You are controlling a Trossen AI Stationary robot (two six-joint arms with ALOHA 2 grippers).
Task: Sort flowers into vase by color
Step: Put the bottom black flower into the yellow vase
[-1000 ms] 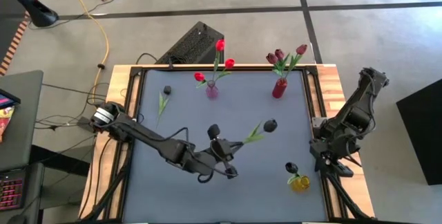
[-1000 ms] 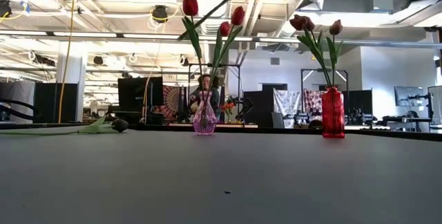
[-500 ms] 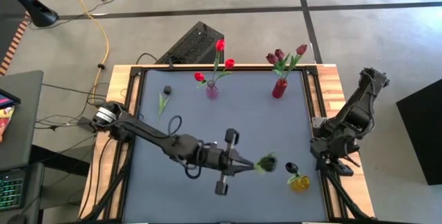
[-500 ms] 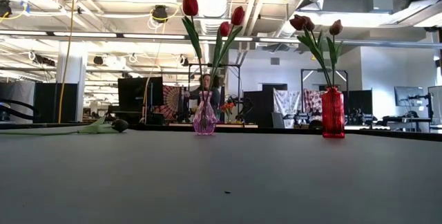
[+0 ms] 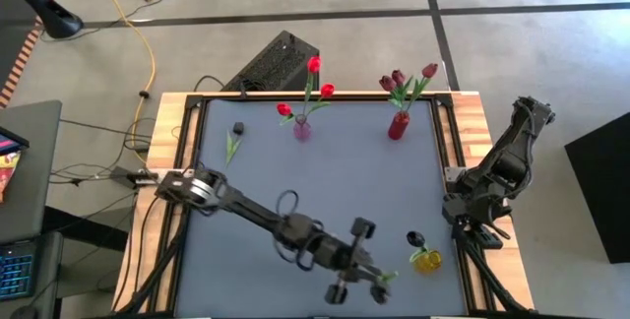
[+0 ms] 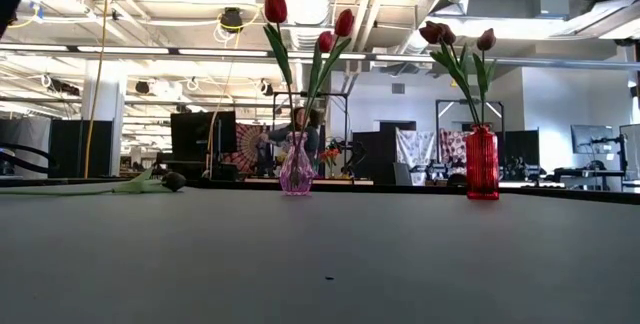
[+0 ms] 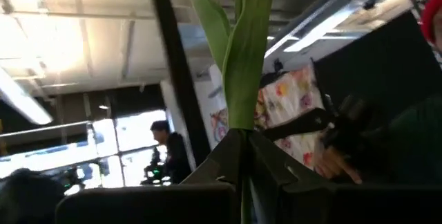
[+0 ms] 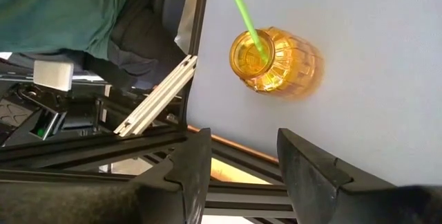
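Upright, green-leaved flower [image 7: 242, 58], pinched between fingers [image 7: 214, 169]

My left arm stretches across toward the table's near right, its gripper [image 5: 379, 282] clamped on a stem [image 7: 242, 58], while my right gripper [image 8: 238, 156] waits, fingers apart, at the right edge.

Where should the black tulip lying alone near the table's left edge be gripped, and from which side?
Take the black tulip by its thin stem, coming straight down and closing across it: it lies flat on the table.
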